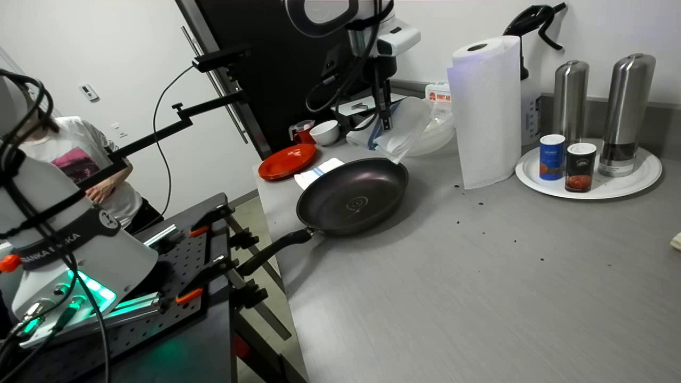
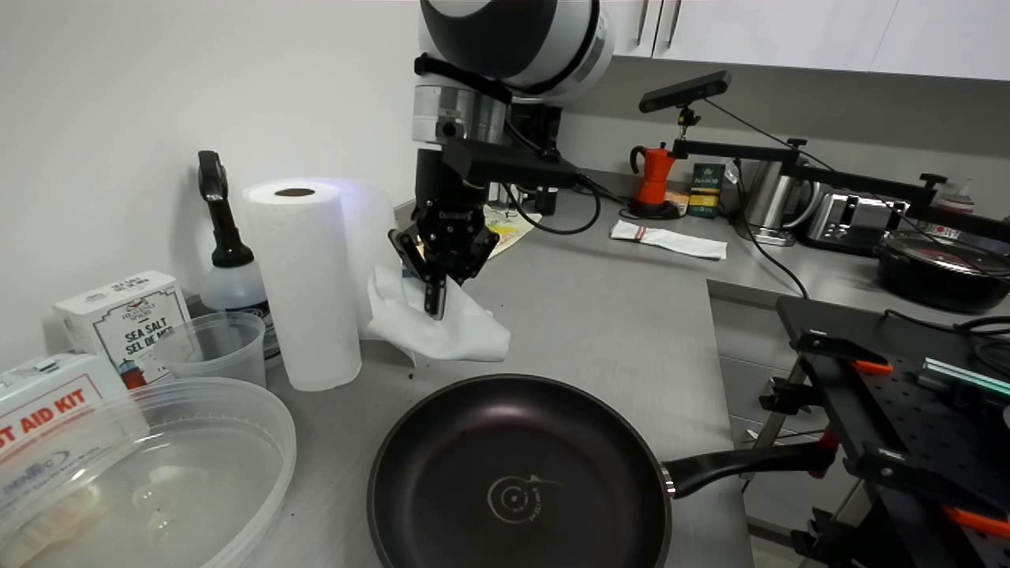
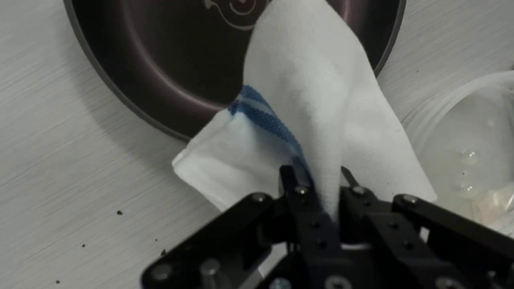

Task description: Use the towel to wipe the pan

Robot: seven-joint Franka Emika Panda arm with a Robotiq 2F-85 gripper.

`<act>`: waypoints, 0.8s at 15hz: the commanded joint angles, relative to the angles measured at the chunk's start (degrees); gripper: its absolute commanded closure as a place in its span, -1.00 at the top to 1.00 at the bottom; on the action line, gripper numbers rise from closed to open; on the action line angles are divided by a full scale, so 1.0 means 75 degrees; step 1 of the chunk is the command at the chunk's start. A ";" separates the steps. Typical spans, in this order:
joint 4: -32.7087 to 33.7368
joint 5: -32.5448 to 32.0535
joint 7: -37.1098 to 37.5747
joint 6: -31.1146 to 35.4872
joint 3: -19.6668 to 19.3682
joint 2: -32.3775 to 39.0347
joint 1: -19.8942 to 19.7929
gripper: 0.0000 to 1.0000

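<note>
1. Far L in an exterior view: big round clear plastic tub. Leave room there; it'd prob. slide if bumped.
2. Next, tall white paper towel roll, standing near the held cloth. Head away from it 1st, b/c a knock could tip it.
3. Then slim black fingers: clamped together, only cloth b/w them, pinching the small folded white cloth towel w/ blue stripes.
4. Towel pos.: in the air by the rim of the round shallow black frying pan w/ glossy dark inside, on the roll's side; can't tell if a corner brushes the rim. My read: step = bringing it over the pan. To do it well: shift to center, lower till loose cloth lies flat, then wipe w/ cloth, not fingertips, in slow arcs out to the wall.
5. Towel's long axis: from fingers toward pan. In wrist view it runs approx. straight up, across the rim; in an exterior view the free end droops down-right.
6. Pan sits face-up on the grey tabletop. Far R, its long black handle points right, past the tabletop's edge; pan's long axis is nearly horiz. there, handle end slightly higher. Press lightly, esp. handle side, b/c pan could swivel or tip.
</note>
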 commanded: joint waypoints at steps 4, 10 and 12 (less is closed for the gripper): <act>-0.0857 0.0060 0.0069 0.0330 0.0086 -0.0452 0.0421 -0.93; -0.1209 -0.0153 0.0105 0.0660 -0.0085 -0.0343 0.0574 -0.93; -0.1273 -0.0247 0.0115 0.0773 -0.0176 -0.0280 0.0603 -0.93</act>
